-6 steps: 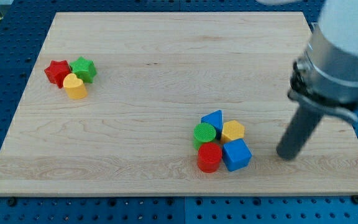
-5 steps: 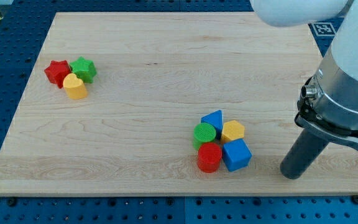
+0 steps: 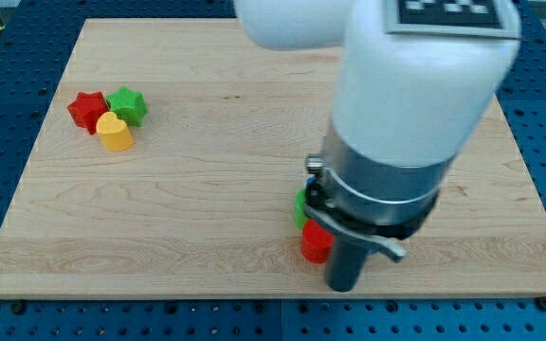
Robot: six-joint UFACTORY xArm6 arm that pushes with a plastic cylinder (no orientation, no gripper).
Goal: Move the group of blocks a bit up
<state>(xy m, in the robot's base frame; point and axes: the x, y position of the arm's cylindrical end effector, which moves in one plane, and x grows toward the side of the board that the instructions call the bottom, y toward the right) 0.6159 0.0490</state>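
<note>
My tip [image 3: 343, 286] rests on the board near its bottom edge, just below and right of the red cylinder [image 3: 314, 242]. The arm's body hides most of the group there: only the red cylinder's left part and a sliver of the green cylinder [image 3: 300, 206] show. The blue and yellow blocks of that group are hidden behind the arm. At the view's upper left sit a red star [image 3: 86, 109], a green star [image 3: 128, 103] and a yellow heart [image 3: 114, 132], touching one another.
The wooden board [image 3: 207, 170] lies on a blue perforated table. Its bottom edge runs just under my tip.
The arm has swung from the board's right side to the left and down; my tip now stands just below the group. The arm now hides the blue and yellow blocks.
</note>
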